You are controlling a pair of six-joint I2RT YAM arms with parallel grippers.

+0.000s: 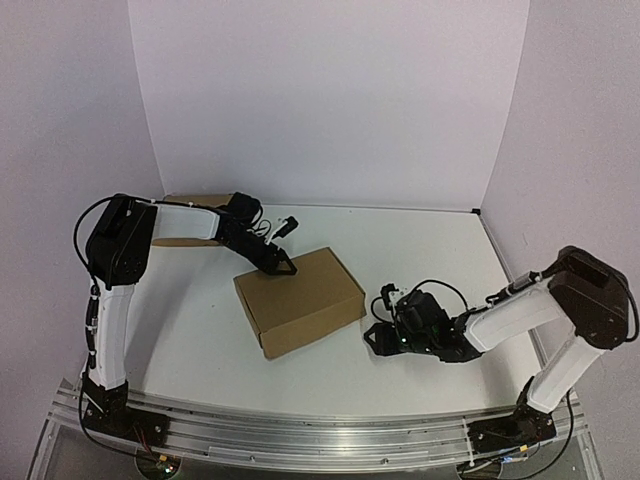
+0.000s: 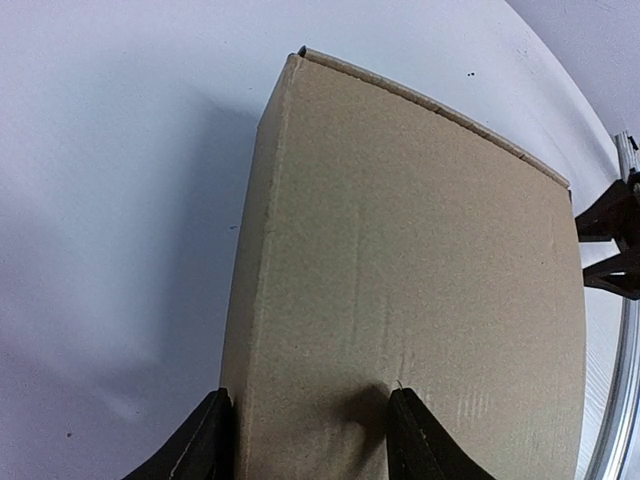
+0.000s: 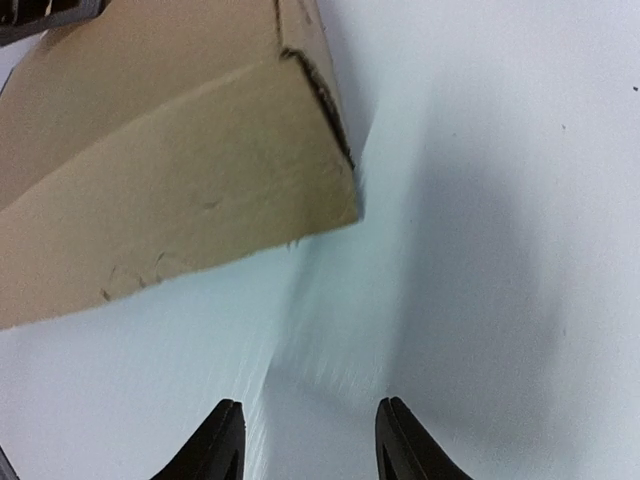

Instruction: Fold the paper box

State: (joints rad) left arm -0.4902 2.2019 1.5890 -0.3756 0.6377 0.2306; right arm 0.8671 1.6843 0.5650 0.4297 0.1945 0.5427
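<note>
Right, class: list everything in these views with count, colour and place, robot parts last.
paper box: one, brown, closed, mid-table.
second cardboard box: one, brown, back left by the wall.
table: one, white, beneath everything.
rail: one, silver, near edge.
left arm: one, white and black, left side.
right arm: one, white and black, right side.
left end effector: one, black, open, over the paper box's far edge.
right end effector: one, black, open, over table beside the paper box.

Robotics lab bench: white table [image 1: 420, 250], bare pale walls [image 1: 320, 100], aluminium rail [image 1: 320, 435] at its edge.
</note>
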